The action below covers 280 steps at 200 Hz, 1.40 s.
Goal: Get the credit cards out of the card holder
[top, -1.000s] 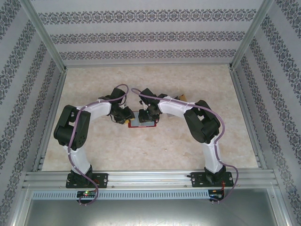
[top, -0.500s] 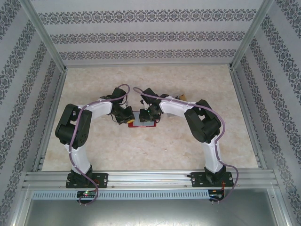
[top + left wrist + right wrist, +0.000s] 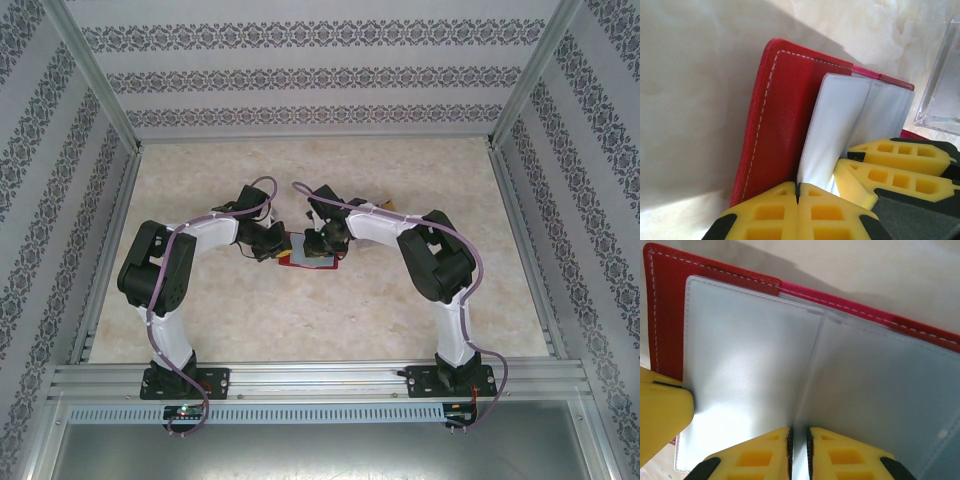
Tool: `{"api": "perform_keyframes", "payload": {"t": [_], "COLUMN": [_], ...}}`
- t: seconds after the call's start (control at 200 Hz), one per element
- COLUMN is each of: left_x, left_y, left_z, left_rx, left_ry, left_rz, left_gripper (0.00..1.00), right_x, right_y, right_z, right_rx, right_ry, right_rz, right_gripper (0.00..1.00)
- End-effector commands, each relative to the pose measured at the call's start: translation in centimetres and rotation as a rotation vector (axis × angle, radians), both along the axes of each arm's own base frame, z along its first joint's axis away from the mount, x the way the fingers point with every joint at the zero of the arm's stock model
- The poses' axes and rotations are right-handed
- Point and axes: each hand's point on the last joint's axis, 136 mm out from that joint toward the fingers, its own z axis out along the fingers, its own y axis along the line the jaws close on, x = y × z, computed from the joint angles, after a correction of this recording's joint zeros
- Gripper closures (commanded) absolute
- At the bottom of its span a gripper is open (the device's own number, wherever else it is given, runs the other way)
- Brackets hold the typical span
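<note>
Patterned walls (image 3: 300,75) enclose a pale marbled table (image 3: 420,190), with both arms bent inward to meet near its middle. Item under inspection: red holder (image 3: 310,258), lying open and flat on the table between the two grippers, well clear of every table edge. Its red cover shows white stitching along the border, and a pale grey-blue panel (image 3: 750,355) of two leaves is joined at a centre fold. Left gripper (image 3: 797,200): jaws fully together, pinching the near edge of the panel's left leaf, which stands lifted off the red cover in the left wrist view. Right gripper (image 3: 799,437): jaws drawn almost together on the panel's centre fold, which runs down between them, but it is not yet gripping the holder there. The two grippers sit just beside each other; one yellow finger (image 3: 662,415) of the left gripper touches the panel's left edge in the right wrist view, and the right gripper's fingers (image 3: 890,155) lie over the right leaf in the left wrist view. Clear plastic piece (image 3: 940,85): stands on the table beyond the holder's right side, near it; whether they touch cannot be determined.
</note>
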Motion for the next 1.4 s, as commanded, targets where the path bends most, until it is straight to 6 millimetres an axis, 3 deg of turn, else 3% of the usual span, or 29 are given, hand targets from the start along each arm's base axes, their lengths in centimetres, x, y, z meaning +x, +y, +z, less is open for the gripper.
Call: {"api": "perform_keyframes", "payload": {"t": [0.0, 0.25, 0.49, 0.729, 1.069, 1.224, 1.394], "left_x": [-0.4, -1.0, -0.5, -0.8, -1.0, -0.7, -0.4], "left_y": [-1.9, 0.7, -1.0, -4.5, -7.8, -7.2, -6.4], "left_z": [2.4, 2.3, 3.9, 5.6, 5.6, 5.4, 5.3], "left_rx": [-0.056, 0.116, 0.001, -0.117, -0.159, -0.117, -0.109], "left_ry": [-0.065, -0.064, -0.095, -0.126, -0.129, -0.135, -0.143], "left_rz": [-0.074, -0.077, -0.069, -0.131, -0.187, -0.168, -0.123], "left_gripper": [1.0, 1.0, 1.0, 0.67, 0.54, 0.46, 0.43], "right_x": [-1.7, -0.8, -0.9, -0.7, 0.1, 0.4, 0.3], "right_y": [-0.7, -0.2, -2.3, -3.9, -6.7, -7.4, -6.9], "right_z": [-1.8, 3.3, 3.6, 4.7, 6.4, 6.9, 7.0], "right_rx": [-0.022, 0.093, 0.078, 0.101, 0.093, 0.099, 0.112], "right_ry": [0.063, -0.025, -0.039, -0.075, -0.143, -0.16, -0.16], "right_rz": [-0.007, -0.028, -0.082, -0.146, -0.25, -0.276, -0.266], "right_gripper": [0.8, 0.68, 0.65, 0.65, 0.65, 0.65, 0.65]}}
